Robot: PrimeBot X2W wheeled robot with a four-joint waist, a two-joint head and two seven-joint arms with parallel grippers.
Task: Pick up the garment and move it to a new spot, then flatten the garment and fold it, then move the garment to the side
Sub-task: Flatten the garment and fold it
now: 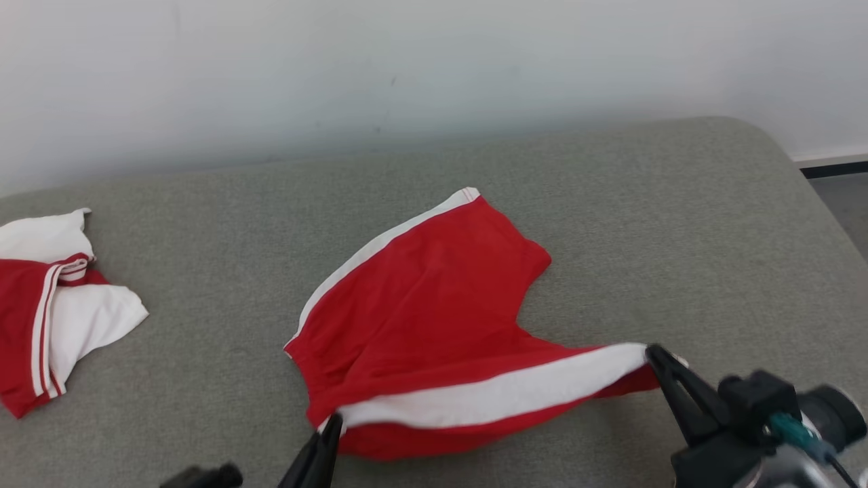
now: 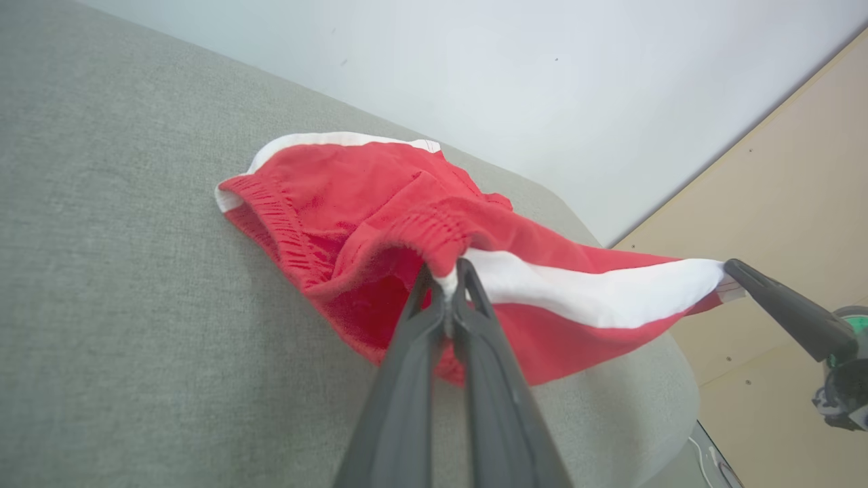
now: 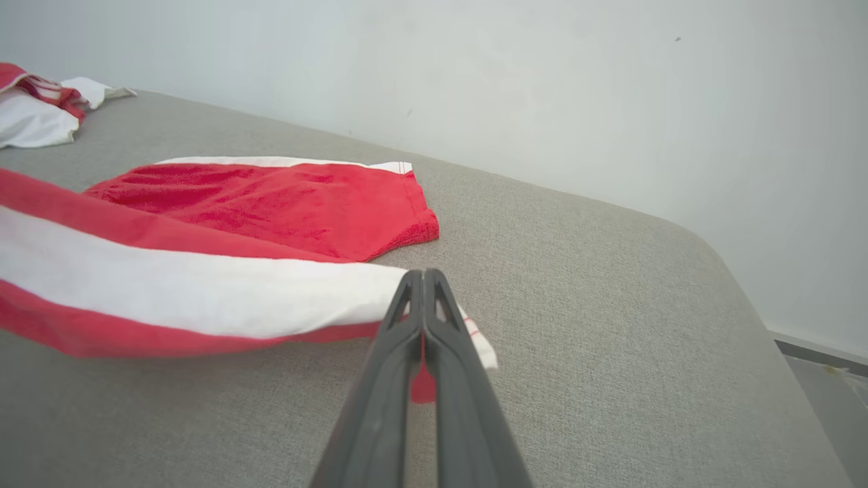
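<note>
Red cloth shorts with white side stripes [image 1: 434, 305] lay midway across the grey upholstered surface [image 1: 203, 379], near edge stretched between left gripper [image 1: 332, 423] and right gripper [image 1: 653, 352], both jaws clamped on it.

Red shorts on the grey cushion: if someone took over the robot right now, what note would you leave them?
Left hand: shut on the waistband of the red shorts, at the white stripe.
Right hand: shut on the hem end of that stripe.
Where things are: near edge lifted and stretched between the hands; far leg flat on the grey cushion. Another red-and-white garment lies at the far left.
Done: shorts grasped and spread out.
Left: fold, then move aside.
</note>
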